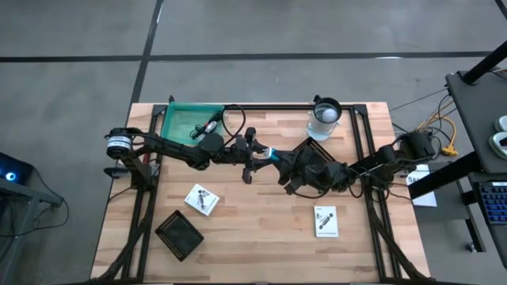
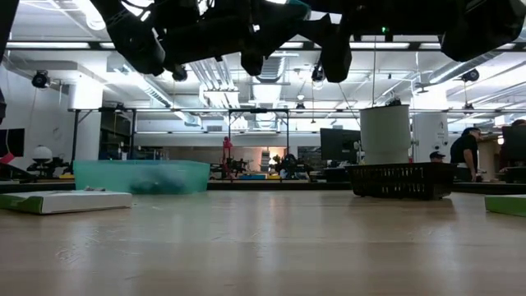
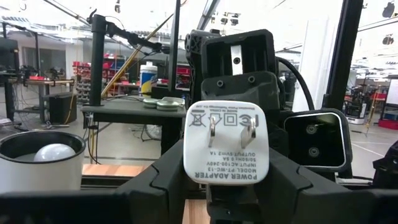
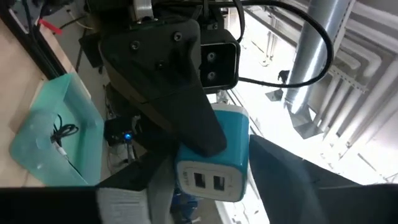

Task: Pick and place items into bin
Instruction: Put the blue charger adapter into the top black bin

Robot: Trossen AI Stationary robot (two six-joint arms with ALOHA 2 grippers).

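One power adapter (image 3: 226, 143), white and teal, hangs mid-air above the counter (image 1: 261, 214), pinched between the left gripper (image 1: 255, 161) and right gripper (image 1: 287, 176), right of the green bin (image 1: 176, 120). Likely light, rigid, smooth-sided; best held across flat faces, clear of prongs.

**What sits on my table**

My pale wooden slatted table (image 1: 261, 214) carries a green plastic bin (image 1: 184, 120), a white container, two flat white printed packets (image 1: 201, 199) (image 1: 325, 221) and a black mesh basket (image 1: 179, 234).
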